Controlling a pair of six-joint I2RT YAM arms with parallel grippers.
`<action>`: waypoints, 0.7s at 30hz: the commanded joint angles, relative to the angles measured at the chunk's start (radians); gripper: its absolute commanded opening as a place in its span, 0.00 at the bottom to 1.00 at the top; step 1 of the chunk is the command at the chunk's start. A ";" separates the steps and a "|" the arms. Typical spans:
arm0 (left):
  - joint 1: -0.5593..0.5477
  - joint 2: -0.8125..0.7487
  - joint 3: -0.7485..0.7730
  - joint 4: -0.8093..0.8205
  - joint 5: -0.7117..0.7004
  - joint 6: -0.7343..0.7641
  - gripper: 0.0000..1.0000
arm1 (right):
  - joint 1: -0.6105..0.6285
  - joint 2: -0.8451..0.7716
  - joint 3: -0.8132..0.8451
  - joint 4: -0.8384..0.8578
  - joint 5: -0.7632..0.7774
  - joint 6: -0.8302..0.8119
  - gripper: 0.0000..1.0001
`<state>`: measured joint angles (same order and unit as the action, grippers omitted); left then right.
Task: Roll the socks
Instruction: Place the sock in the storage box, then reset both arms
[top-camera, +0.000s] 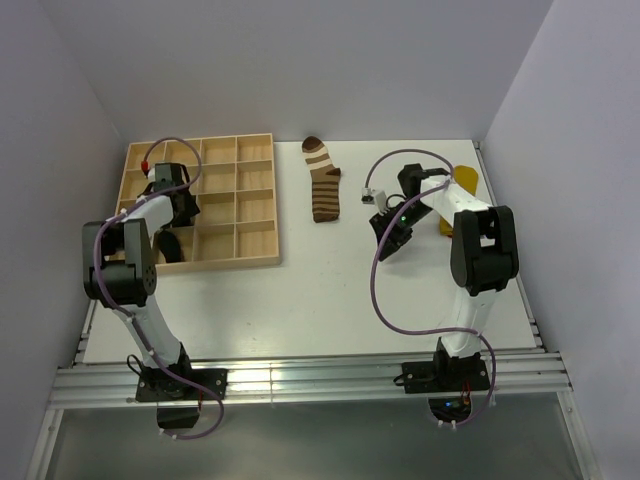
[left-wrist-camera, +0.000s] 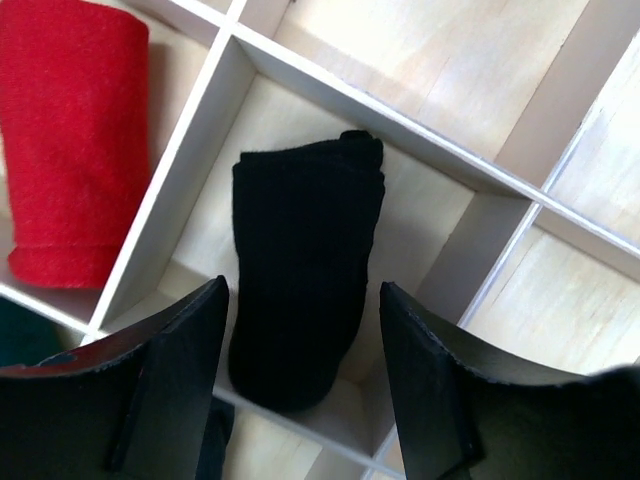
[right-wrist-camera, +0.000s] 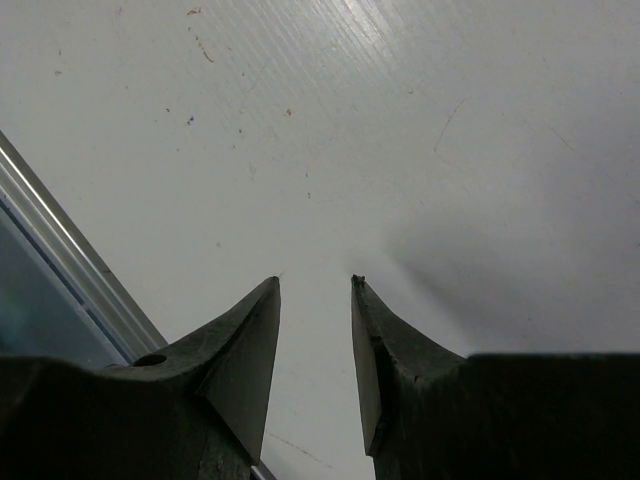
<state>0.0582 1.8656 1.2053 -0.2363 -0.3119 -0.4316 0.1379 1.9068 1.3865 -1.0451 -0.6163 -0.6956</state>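
Right of the tray (top-camera: 230, 265), the right gripper (right-wrist-camera: 315, 282) hangs over the table (right-wrist-camera: 400, 120), fingers narrowly apart, holding nothing. Over a left tray compartment, the left gripper (left-wrist-camera: 303, 288) gapes wide around a rolled black sock (left-wrist-camera: 300, 220) lying lengthwise, gaps on both sides. Just right of the tray's far end, the striped sock (top-camera: 322, 185) lies flat, long axis near-to-far. Farther right, the yellow sock (top-camera: 466, 180) is mostly hidden behind the right arm (top-camera: 482, 245).

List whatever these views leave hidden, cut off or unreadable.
1. Top view: the yellow sock is mostly covered by the right arm, so its full shape is hidden.
2. Top view: the left arm covers the left compartments of the tray, so what is in them is unreadable.
3. Left wrist view: the black sock is too dark to tell whether it is one sock or a pair.
4. Left wrist view: a dark green item is cut off by the left edge and cannot be identified.
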 joint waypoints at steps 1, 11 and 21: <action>-0.001 -0.054 0.048 -0.093 -0.024 -0.002 0.68 | 0.006 -0.052 0.009 0.022 0.012 0.011 0.42; -0.006 -0.158 0.125 -0.150 -0.056 0.014 0.82 | 0.008 -0.068 0.037 0.049 0.004 0.036 0.43; -0.247 -0.350 0.208 -0.123 0.088 0.030 0.85 | 0.006 -0.215 0.043 0.171 0.032 0.182 0.45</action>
<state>-0.0956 1.5921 1.3796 -0.4000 -0.3244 -0.4072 0.1398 1.7794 1.3888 -0.9451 -0.5915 -0.5865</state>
